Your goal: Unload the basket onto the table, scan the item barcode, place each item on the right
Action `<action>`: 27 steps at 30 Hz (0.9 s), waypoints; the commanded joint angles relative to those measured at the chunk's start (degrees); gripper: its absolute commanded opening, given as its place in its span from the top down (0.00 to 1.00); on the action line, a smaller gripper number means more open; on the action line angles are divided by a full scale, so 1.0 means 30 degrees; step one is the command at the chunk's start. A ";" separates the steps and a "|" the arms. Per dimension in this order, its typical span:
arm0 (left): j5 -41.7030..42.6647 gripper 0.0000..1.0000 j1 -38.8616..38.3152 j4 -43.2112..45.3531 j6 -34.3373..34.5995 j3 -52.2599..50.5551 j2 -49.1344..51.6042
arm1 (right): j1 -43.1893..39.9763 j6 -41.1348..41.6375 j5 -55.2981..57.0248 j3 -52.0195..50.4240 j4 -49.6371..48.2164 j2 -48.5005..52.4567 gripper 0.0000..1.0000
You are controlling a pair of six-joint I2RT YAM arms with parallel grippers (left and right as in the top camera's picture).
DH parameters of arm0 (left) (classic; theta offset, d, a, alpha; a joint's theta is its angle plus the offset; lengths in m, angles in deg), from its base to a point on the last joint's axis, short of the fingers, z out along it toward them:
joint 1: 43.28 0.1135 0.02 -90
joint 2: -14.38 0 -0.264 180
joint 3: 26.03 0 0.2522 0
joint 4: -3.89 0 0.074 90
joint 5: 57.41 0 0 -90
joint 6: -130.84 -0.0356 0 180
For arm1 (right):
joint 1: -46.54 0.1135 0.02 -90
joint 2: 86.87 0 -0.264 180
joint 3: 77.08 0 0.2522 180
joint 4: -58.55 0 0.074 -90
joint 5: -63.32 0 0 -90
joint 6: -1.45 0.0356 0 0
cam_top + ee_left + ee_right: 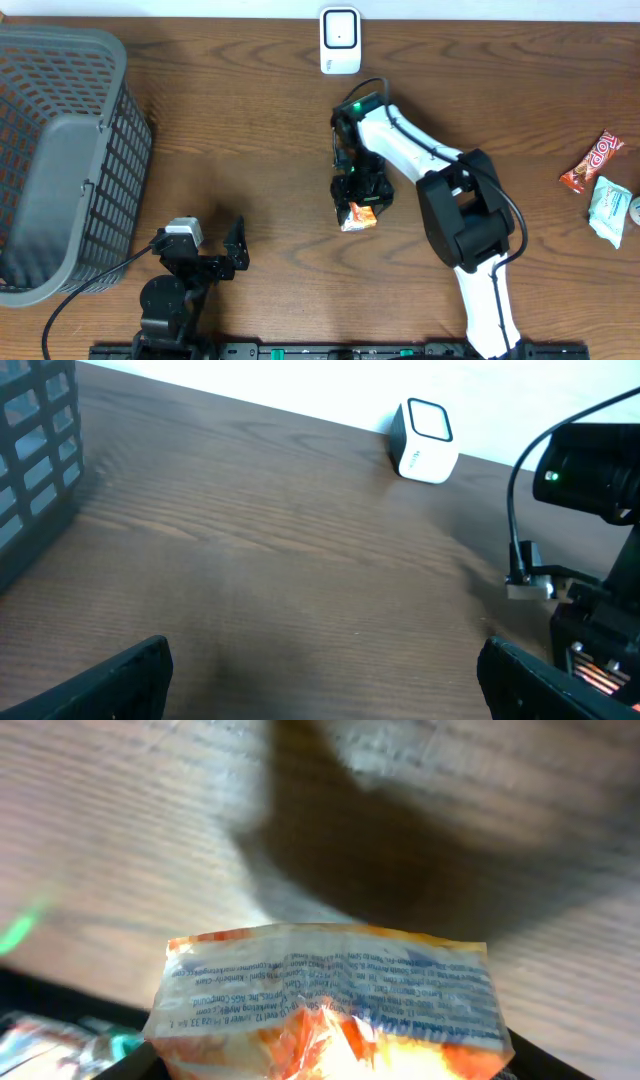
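Your right jaws pinch the orange snack packet [358,216] over the counter [250,130]; your left jaws sit spread wide near the basket [125,170].

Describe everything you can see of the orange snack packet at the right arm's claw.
The snack packet is a small crinkly pouch of glossy film, orange with yellow and white, with a flat sealed end and a pale panel of fine blue print. It sits over the middle of the wooden table, at the tips of the right claw, which covers part of it. It is gripped.
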 commanded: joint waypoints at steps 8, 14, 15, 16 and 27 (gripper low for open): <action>0.0255 0.02 0.0044 -0.0561 0.0175 -0.0262 -0.0124 | -0.0911 0.0277 -0.3293 -0.0087 0.1392 0.0146 0.39; 0.0255 0.02 0.0044 -0.0561 0.0175 -0.0262 -0.0124 | -0.0911 0.0211 -0.3271 -0.0087 0.1523 0.0146 0.39; 0.0255 0.02 0.0051 -0.0561 0.0175 -0.0262 -0.0124 | -0.0911 0.0044 -0.3279 -0.0087 0.1443 0.0146 0.38; 0.0255 0.02 0.0051 -0.0561 0.0175 -0.0262 -0.0124 | -0.0911 -0.0051 -0.3279 -0.0087 0.1355 0.0146 0.38; 0.0255 0.02 0.0051 -0.0561 0.0175 -0.0262 -0.0124 | -0.1851 -0.0976 -0.3322 0.2324 -0.1661 0.0146 0.40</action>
